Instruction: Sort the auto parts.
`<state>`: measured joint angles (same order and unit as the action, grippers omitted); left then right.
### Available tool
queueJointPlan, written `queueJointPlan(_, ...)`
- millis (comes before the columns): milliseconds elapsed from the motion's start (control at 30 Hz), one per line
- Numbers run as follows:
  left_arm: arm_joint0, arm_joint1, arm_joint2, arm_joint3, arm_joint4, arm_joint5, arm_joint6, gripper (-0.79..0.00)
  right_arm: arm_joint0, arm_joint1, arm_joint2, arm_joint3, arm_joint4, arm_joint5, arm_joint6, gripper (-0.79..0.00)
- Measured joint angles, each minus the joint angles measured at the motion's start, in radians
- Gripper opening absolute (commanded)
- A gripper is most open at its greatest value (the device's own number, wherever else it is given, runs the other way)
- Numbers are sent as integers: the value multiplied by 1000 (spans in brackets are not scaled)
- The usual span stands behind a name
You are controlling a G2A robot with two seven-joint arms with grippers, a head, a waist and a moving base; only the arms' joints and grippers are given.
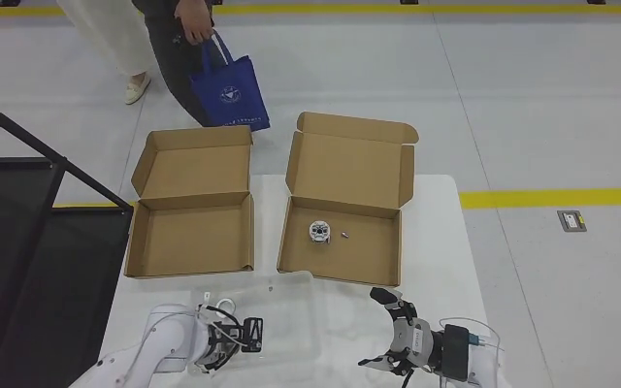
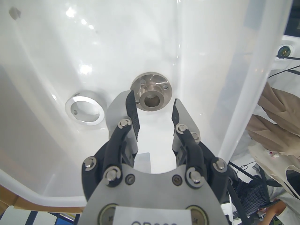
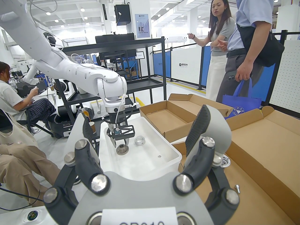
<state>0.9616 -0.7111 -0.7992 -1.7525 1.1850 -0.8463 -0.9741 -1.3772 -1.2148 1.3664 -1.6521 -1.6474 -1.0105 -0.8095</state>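
White tabletop (image 1: pixel 437 281): one round metal part (image 1: pixel 319 231) lies in a brown cardboard box (image 1: pixel 374 254). A bronze flanged hub (image 2: pixel 152 94) and silver ring (image 2: pixel 84 111) wait in the white plastic tray (image 2: pixel 257 71). The left gripper (image 2: pixel 153 100) sits open astride the hub, empty.

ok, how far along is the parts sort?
Done: a round part and a small pin lie in the right box. In hand: the left gripper is open in the white tray, straddling the flanged hub, not closed on it. Left: that hub, the ring collar beside it and a small dark piece in the tray. The right gripper is open and holds nothing.
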Motion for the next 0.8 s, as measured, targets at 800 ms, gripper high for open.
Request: queueJointPlan(800, -111, -13, 132, 45, -56, 65, -56, -409, 0, 0, 0, 0, 0, 0, 0, 0)
